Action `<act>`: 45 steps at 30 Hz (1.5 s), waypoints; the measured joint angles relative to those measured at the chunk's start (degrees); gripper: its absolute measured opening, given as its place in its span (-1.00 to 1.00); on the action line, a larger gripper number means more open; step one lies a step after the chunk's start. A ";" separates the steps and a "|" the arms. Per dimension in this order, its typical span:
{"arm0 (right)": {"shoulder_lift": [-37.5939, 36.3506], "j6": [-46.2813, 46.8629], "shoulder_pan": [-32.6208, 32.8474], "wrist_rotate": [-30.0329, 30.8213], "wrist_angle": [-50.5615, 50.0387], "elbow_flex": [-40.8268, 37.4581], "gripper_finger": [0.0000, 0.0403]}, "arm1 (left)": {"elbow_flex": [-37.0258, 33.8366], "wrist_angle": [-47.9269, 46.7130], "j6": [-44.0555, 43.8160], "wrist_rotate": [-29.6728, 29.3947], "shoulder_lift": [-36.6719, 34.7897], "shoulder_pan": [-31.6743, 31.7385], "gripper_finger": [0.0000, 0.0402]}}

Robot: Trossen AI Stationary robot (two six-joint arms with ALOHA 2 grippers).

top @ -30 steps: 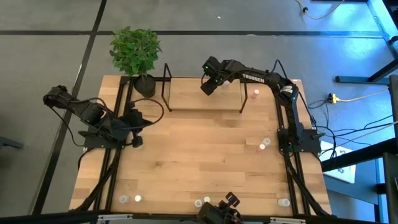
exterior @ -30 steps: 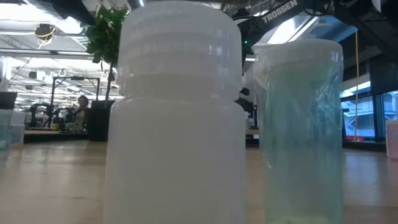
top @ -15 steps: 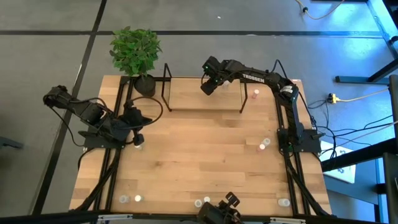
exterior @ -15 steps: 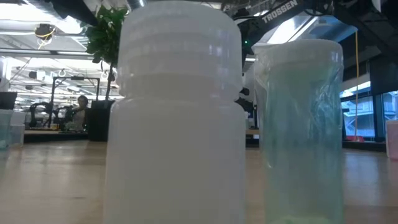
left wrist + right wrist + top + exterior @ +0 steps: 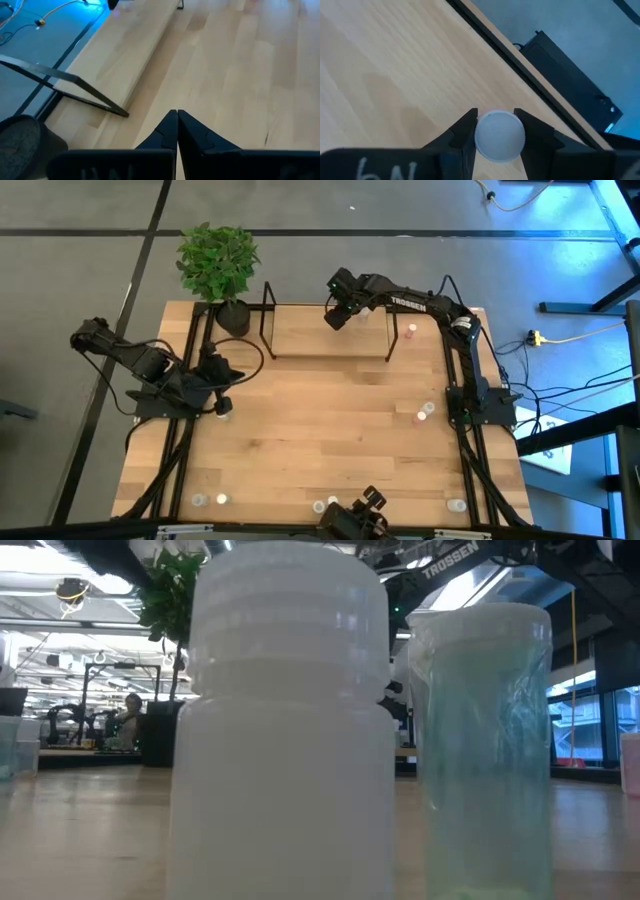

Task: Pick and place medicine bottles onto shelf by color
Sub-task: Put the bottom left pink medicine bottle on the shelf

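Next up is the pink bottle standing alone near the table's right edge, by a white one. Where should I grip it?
Grip the pink bottle across its round sides, coming straight down from above. It stands upright; keep the fingers clear of the white bottle beside it.

Two arms, left [image 5: 150,370] and right [image 5: 420,305], are sitting at the table [image 5: 320,440]; one shelf [image 5: 300,330] and one potted plant [image 5: 218,265] are standing on it; about nine medicine bottles [image 5: 420,417] are showing
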 joint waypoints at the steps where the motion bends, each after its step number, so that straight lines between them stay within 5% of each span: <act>1: 0.00 0.07 0.01 0.00 0.03 0.00 -0.39 | -0.64 0.09 -0.44 0.00 -0.02 0.00 -1.00; 20: 0.00 1.57 -0.59 -6.47 1.10 0.00 -0.39 | -3.21 7.42 3.56 -1.72 -0.22 -0.01 -1.00; 45: -0.13 2.93 -1.36 -4.77 4.68 -4.33 -0.39 | -3.21 7.52 3.60 -1.29 -0.22 -0.02 -1.00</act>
